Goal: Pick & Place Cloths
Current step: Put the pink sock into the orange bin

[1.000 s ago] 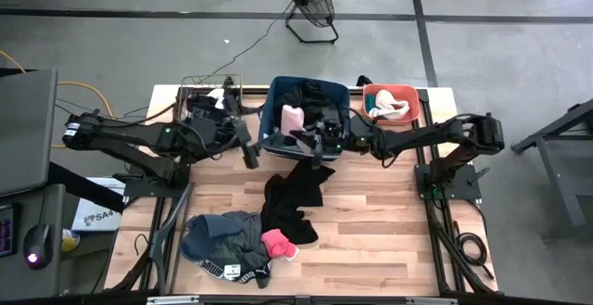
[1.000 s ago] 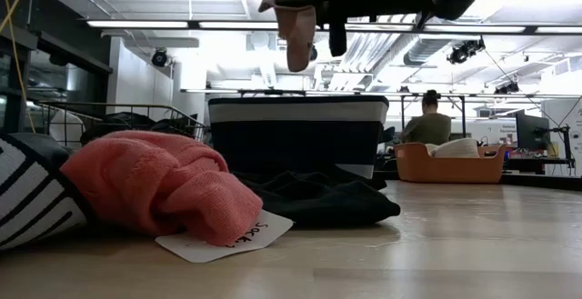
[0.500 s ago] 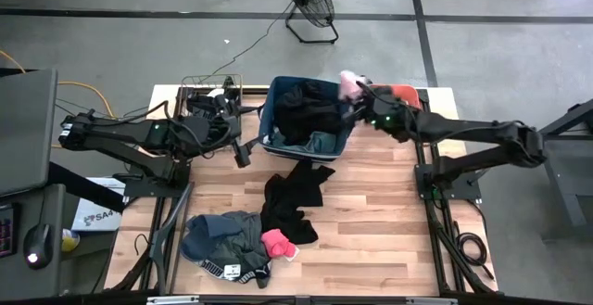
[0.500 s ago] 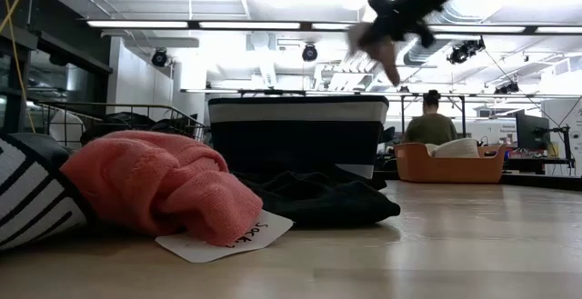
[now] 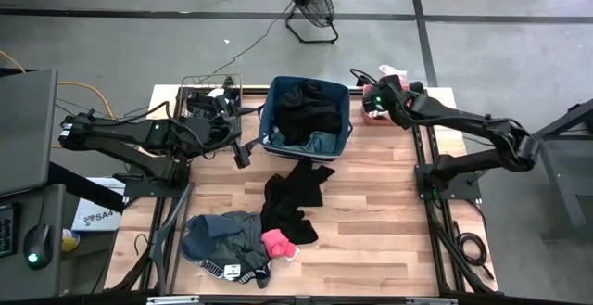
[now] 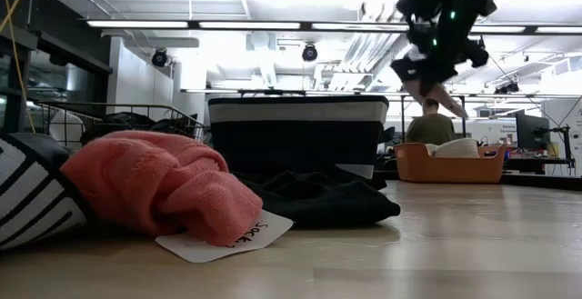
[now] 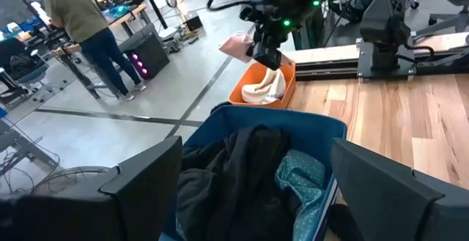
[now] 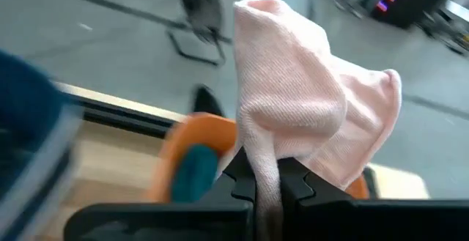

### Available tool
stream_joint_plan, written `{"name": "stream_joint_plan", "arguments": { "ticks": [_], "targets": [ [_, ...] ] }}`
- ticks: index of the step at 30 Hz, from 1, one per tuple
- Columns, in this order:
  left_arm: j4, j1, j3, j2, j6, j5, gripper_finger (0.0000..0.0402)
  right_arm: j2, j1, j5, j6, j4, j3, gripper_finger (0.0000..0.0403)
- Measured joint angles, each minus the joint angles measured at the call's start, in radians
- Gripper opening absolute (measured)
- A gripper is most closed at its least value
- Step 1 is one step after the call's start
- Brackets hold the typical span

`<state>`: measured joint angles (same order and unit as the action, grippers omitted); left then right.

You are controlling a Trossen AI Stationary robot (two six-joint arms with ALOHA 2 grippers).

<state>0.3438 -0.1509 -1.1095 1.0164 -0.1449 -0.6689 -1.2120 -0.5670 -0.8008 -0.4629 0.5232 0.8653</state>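
Right wrist view: my right gripper pinches the pale pink knit cloth above the coral plastic tub, whose contents are mostly hidden; left gripper is spread wide.

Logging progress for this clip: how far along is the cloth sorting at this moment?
Partway. Done: a white piece is in the coral tub. In hand: the right gripper is shut on a pale pink cloth above the tub. Left: black and teal cloths in the blue bin, and a black cloth, a bright pink one and a grey pile on the table. The left gripper waits beside the bin.
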Motion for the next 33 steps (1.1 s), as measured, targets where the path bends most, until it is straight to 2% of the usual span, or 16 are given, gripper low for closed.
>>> {"name": "stream_joint_plan", "arguments": {
  "ticks": [7,15,18,22,33],
  "targets": [
    [0.027,0.0,0.0,0.0,0.019,0.0,0.0339,-0.101,-0.125,-0.001,0.026,0.011,0.0,0.0004],
    [0.027,0.0,0.0,0.0,0.019,0.0,0.0339,-0.215,-0.205,-0.019,0.287,-0.162,0.0,0.0004],
    [0.028,0.0,0.0,0.0,0.02,0.0,0.0339,-0.247,-0.209,-0.032,0.333,-0.191,0.0,0.0004],
    [0.045,0.0,0.0,0.0,0.023,0.0,0.0339,-0.289,-0.208,0.054,0.312,-0.175,0.0,0.0004],
    [0.079,0.0,0.0,0.001,0.046,0.0,0.0339,-0.327,-0.21,0.273,0.035,-0.038,0.0,0.0004]
  ]
}}
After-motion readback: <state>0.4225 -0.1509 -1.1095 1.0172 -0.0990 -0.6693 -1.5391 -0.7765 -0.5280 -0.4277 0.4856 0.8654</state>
